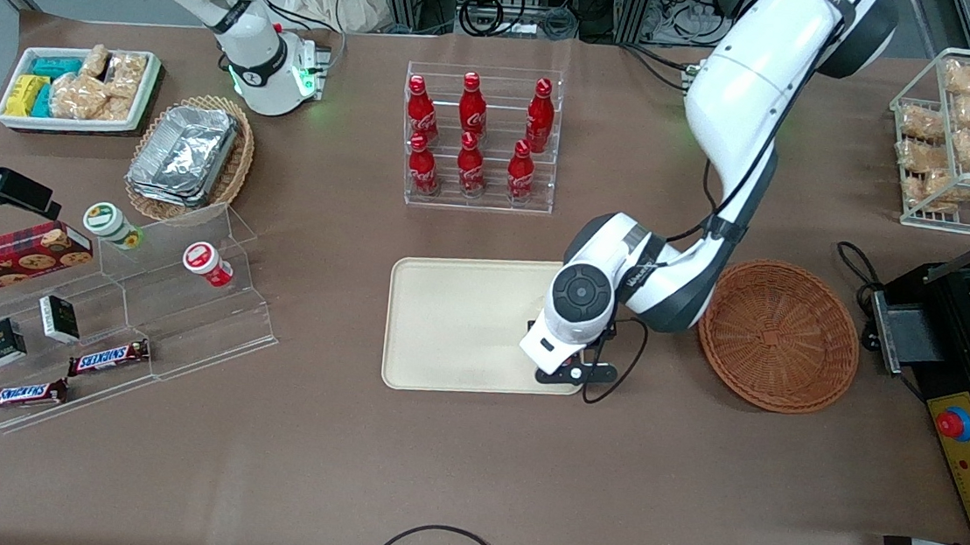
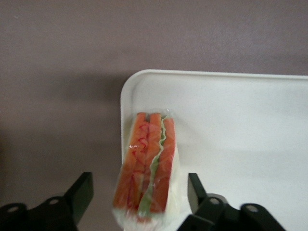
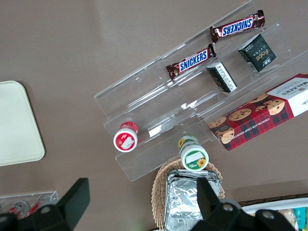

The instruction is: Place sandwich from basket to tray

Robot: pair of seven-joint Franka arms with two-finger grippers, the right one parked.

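Note:
The sandwich (image 2: 149,163), a plastic-wrapped wedge with orange and green filling layers facing up, lies at a corner of the cream tray (image 2: 240,125), against its rim. My left gripper (image 2: 138,192) is open straddling it, and each black finger (image 2: 79,195) stands clear of the wrap. In the front view the gripper (image 1: 568,372) hovers low over the tray (image 1: 454,322) at its near corner beside the basket and hides the sandwich. The round reddish-brown basket (image 1: 778,333) sits beside the tray toward the working arm's end, with nothing in it.
A clear rack of red bottles (image 1: 479,136) stands farther from the camera than the tray. An acrylic step stand (image 1: 122,311) with snacks and an oval basket of foil containers (image 1: 188,154) lie toward the parked arm's end. A black appliance (image 1: 968,367) flanks the basket.

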